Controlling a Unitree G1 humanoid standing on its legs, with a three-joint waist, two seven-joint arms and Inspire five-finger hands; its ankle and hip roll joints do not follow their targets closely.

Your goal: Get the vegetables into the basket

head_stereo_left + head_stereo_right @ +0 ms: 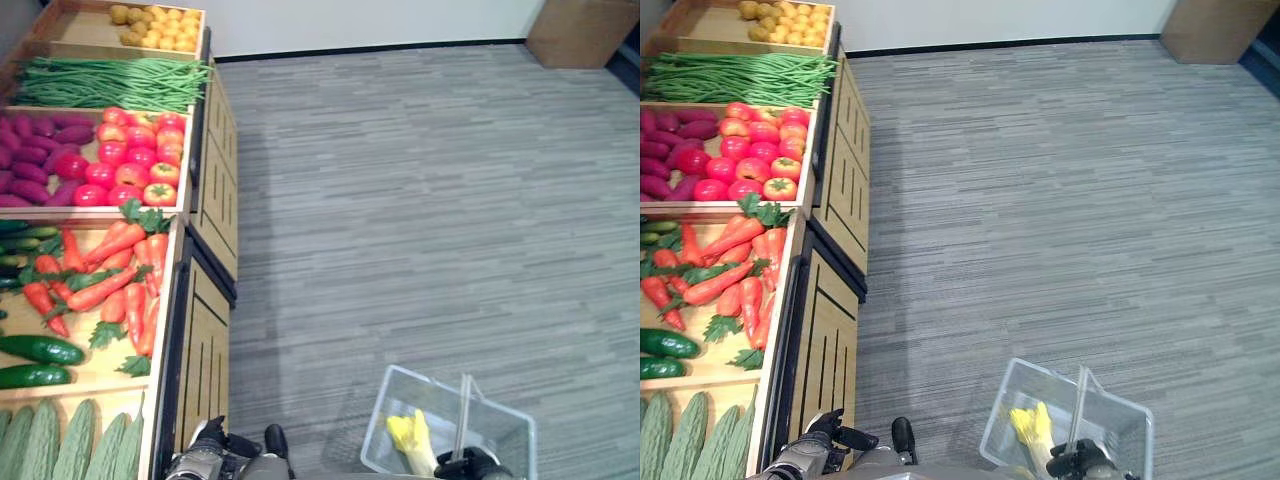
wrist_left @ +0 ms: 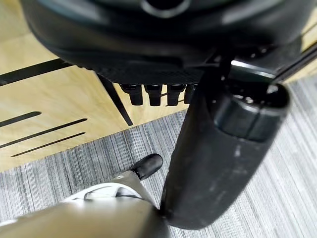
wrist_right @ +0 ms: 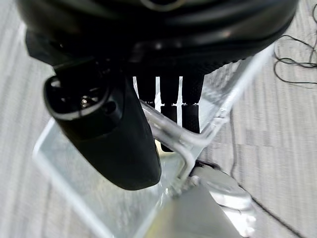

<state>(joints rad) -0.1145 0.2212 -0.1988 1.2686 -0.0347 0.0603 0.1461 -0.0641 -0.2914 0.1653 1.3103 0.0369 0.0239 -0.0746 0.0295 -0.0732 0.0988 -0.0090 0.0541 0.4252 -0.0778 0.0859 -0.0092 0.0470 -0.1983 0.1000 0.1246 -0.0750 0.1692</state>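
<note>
While the right hand [image 3: 163, 114] hangs at the robot's right side with its fingers [image 3: 190, 116] curled round the metal handle [image 1: 463, 415] of a clear plastic basket [image 1: 510, 420], the basket rides low over the grey carpet [image 1: 420, 200]. A yellow vegetable [image 1: 412, 438] already lies inside it, against the near wall.

The left hand [image 1: 205, 445] shows at the lower edge of the head views, just beside the front of the wooden display stand [image 1: 205, 360]. In its own wrist view its fingers [image 2: 153, 94] are spread open and hold nothing, with the stand's slatted front panel past them.

The stand runs along the robot's left, split into bins. From the far end these hold small yellow-brown potatoes [image 1: 155, 27], a heap of green beans [image 1: 110, 80], purple sweet potatoes [image 1: 35, 160] beside red tomatoes [image 1: 135, 160], then orange carrots [image 1: 115, 275] with green tops, dark cucumbers [image 1: 35, 350], and pale green ridged gourds [image 1: 60, 440] nearest the robot. All of this produce lies in its bins, well apart from the basket, with the stand's side wall and open carpet between them.

A brown cardboard box [image 1: 580, 30] stands in the far corner against the white wall [image 1: 380, 20]. No label or writing can be made out on the stand, the basket or the box.
</note>
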